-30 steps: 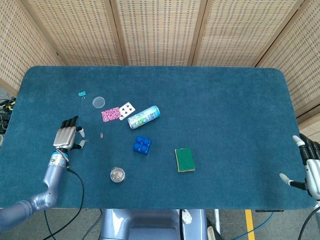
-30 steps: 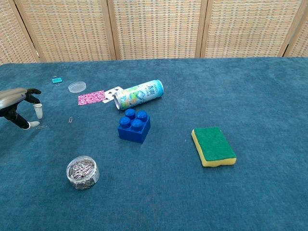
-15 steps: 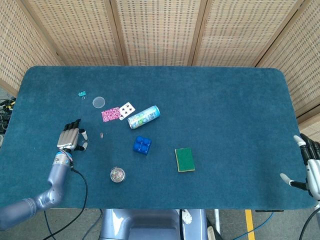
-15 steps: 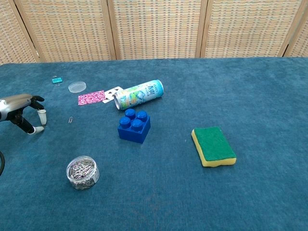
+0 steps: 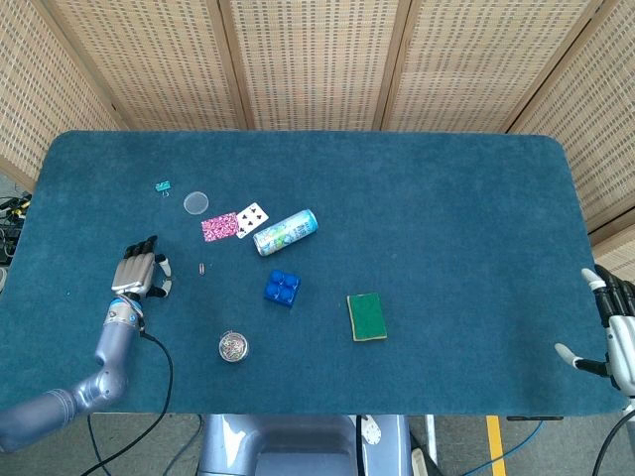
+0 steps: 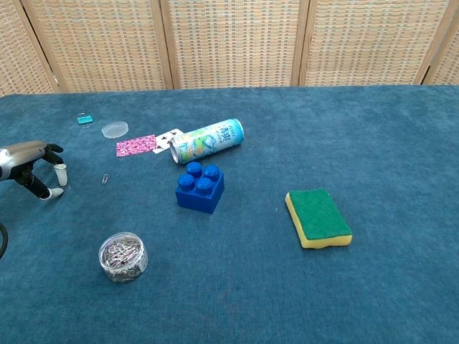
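Observation:
My left hand [image 5: 139,272] hovers low over the blue cloth near the table's left front, also seen at the left edge of the chest view [image 6: 32,163]. Its fingers arch downward with thumb and index tips nearly together, and I see a small paper clip between them. A loose paper clip [image 6: 105,178] lies just to its right. A clear jar of paper clips [image 6: 123,256] stands nearer the front edge. My right hand [image 5: 615,327] hangs off the table's right edge, fingers spread and holding nothing.
A drink can [image 6: 208,140] lies on its side beside a playing card [image 6: 168,136] and a pink card [image 6: 136,145]. A blue brick [image 6: 200,188] and a green-yellow sponge [image 6: 318,217] sit mid-table. A clear lid [image 6: 115,129] and teal clip [image 6: 85,119] lie far left.
My left hand has dropped lower. A small clip seen by its thumb earlier still shows a little at the fingertips. The right hand has not moved.

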Motion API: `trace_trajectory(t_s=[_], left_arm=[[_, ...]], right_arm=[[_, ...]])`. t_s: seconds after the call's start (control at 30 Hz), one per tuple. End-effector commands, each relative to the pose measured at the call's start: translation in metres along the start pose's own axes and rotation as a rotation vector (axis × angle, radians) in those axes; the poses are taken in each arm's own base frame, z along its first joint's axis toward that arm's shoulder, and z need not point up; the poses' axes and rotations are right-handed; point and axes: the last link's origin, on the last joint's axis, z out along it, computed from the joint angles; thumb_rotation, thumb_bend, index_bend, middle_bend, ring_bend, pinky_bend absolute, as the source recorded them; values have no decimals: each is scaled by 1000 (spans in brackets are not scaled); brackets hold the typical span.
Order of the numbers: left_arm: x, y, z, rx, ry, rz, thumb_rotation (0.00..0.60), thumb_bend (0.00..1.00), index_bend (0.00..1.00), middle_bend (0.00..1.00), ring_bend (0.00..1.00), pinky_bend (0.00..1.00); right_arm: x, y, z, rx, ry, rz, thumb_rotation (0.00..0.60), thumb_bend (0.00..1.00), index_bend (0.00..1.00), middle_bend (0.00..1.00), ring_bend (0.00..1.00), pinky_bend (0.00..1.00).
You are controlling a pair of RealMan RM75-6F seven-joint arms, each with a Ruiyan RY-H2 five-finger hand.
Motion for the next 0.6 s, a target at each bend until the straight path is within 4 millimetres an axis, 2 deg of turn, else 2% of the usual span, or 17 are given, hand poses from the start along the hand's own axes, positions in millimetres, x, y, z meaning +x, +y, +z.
trace_trajectory(t_s=[0.03, 0.33, 0.6], left_arm=[[-1, 0, 1, 1, -4, 2, 600, 393, 525, 0, 0, 0], [-3, 0, 2, 2, -11, 7, 600, 416, 530, 0, 0, 0], [-5, 1, 1, -5, -15, 18, 600, 464, 628, 0, 0, 0]], right_arm=[[0, 0, 0, 0, 0, 0, 600, 0, 0, 0, 0, 0], [0, 0, 0, 0, -1, 2, 600, 0, 0, 0, 0, 0], [0, 0, 0, 0, -2, 3, 600, 0, 0, 0, 0, 0]])
